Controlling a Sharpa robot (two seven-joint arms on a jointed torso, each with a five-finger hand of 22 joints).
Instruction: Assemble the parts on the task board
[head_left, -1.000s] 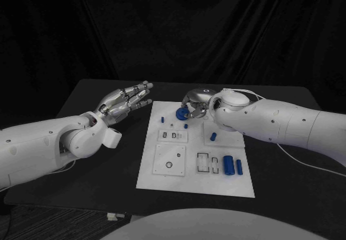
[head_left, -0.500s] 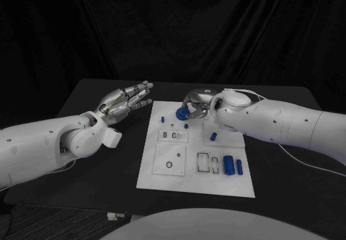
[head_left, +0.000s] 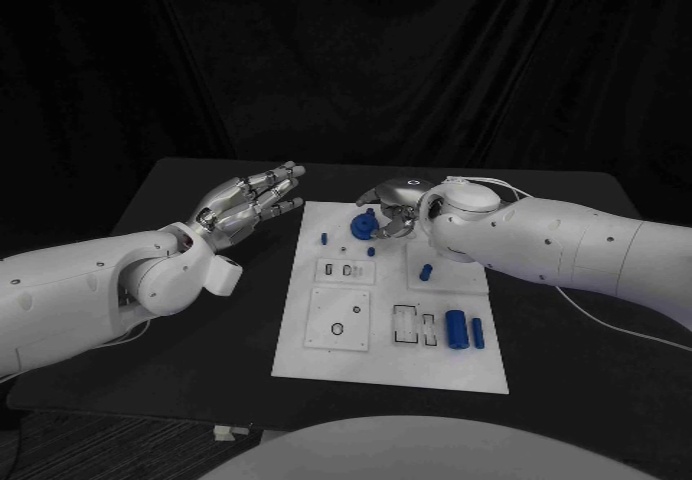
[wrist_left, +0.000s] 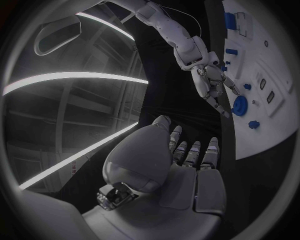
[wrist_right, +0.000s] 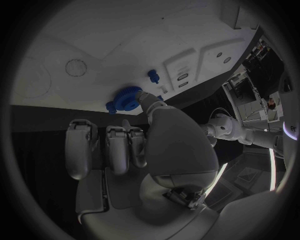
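Right hand (head_left: 387, 212) touches a blue gear (head_left: 365, 226) near the far edge of the task board (head_left: 389, 375), only the thumb at its rim. Around it, a small blue peg (head_left: 326, 239) stands near the board's far left corner, while another peg (head_left: 427, 271) and two blue cylinders (head_left: 464, 329) lie toward the right edge. Left hand (head_left: 248, 204) hovers off the board's left edge, fingers spread, holding nothing. Assembly looks early: most pieces appear unseated.

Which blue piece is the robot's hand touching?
The round blue gear at the board's far end; the right thumb touches it. The other blue pieces sit untouched.
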